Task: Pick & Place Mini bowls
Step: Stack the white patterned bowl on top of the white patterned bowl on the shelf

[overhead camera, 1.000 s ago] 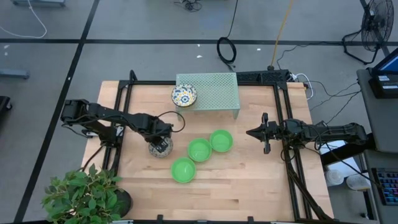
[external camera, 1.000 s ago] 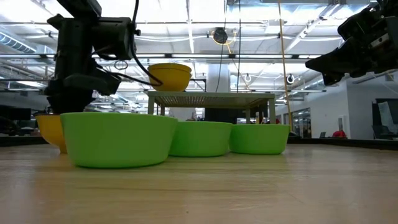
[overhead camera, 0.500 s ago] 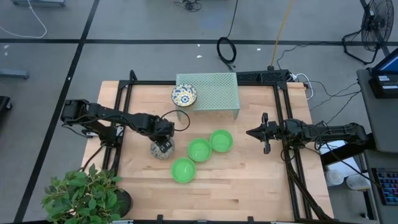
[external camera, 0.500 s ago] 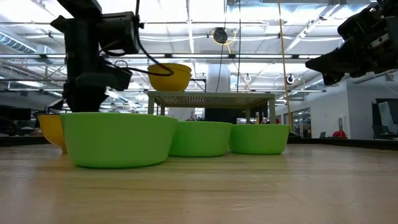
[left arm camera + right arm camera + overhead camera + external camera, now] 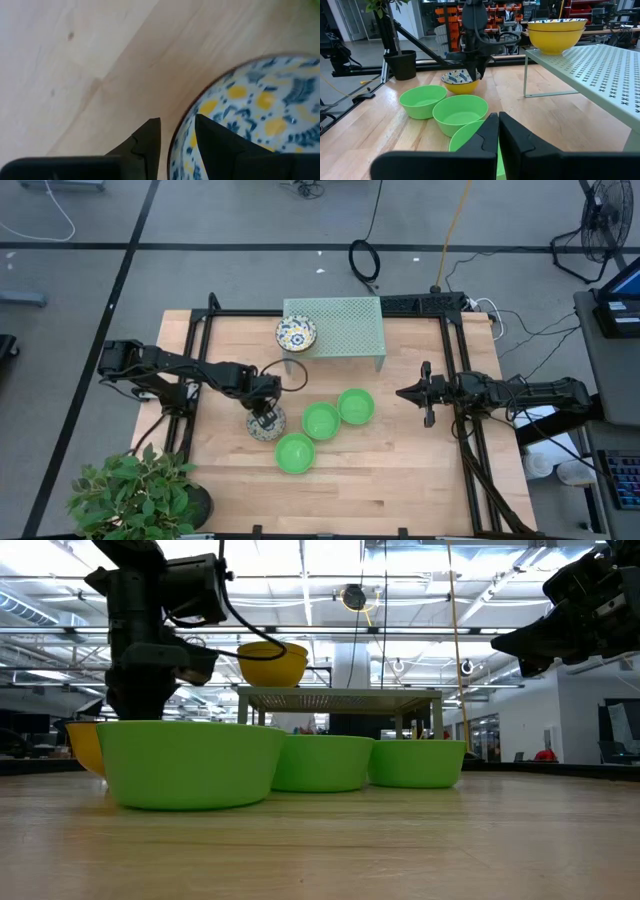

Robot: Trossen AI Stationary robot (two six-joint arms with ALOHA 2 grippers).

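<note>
My left gripper (image 5: 262,418) stands over a white, blue-and-yellow floral mini bowl (image 5: 268,427), yellow on the outside, left of three green mini bowls (image 5: 295,453), (image 5: 321,421), (image 5: 355,406) that sit on their bases on the table. It is part open at this bowl. Two more floral bowls (image 5: 296,333) are nested on the left end of the pale green mesh rack (image 5: 345,325). My right gripper (image 5: 424,393) hovers shut at the right side of the table, touching nothing. My left gripper (image 5: 177,122) straddles the floral bowl's rim (image 5: 176,146), one finger (image 5: 147,142) outside the wall and the other finger (image 5: 217,142) inside the bowl. The fingers come from above, pointing down. The bowl stays upright; whether its base is on the table, I cannot tell.
The three green bowls lie close together in a diagonal row just right of the floral bowl at my left gripper. A potted plant (image 5: 135,495) stands off the table's near left corner. Bare wood (image 5: 390,470) spreads to the near right of the bowls.
My left gripper has moved a little toward the table's right, closer to the green bowls, and the floral bowl has shifted the same way with it. My right arm has kept still.
</note>
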